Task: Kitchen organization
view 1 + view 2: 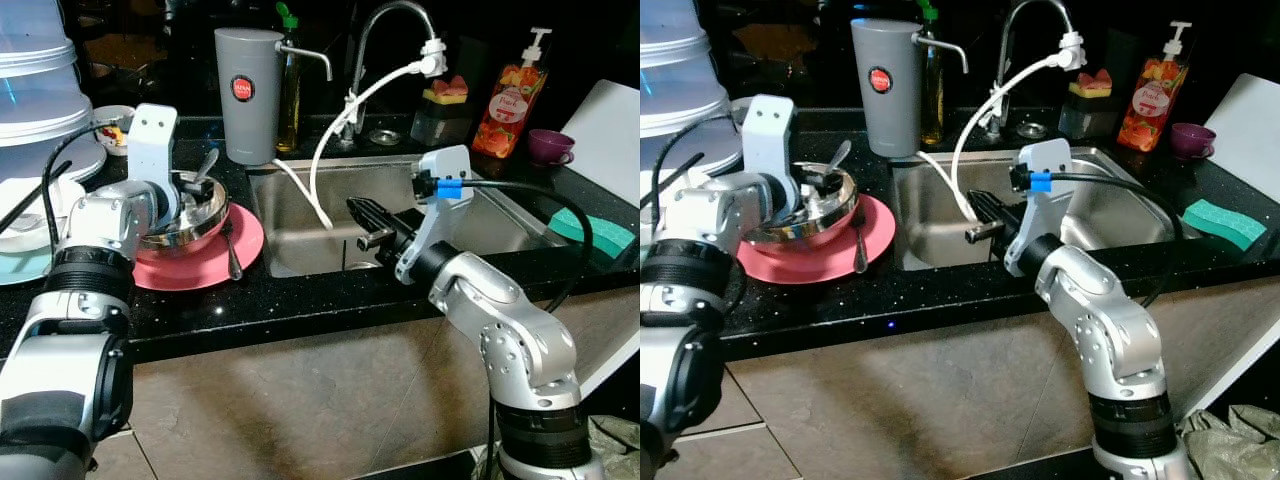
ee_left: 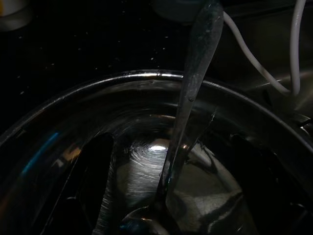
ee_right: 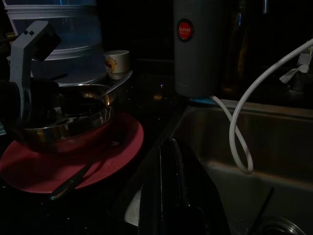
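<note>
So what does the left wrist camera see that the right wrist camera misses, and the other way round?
The left wrist view looks straight down into the steel bowl, showing its scratched, shiny bottom and the spoon close up. The right wrist view takes in the pink plate beneath the bowl, a utensil lying on the plate, the grey canister, the sink and the left gripper inside the bowl. Both show bowl, spoon and white hose.

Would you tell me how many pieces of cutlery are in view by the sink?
2: a spoon standing in the steel bowl beside the left gripper, and another utensil lying on the pink plate. More may be hidden elsewhere.
</note>
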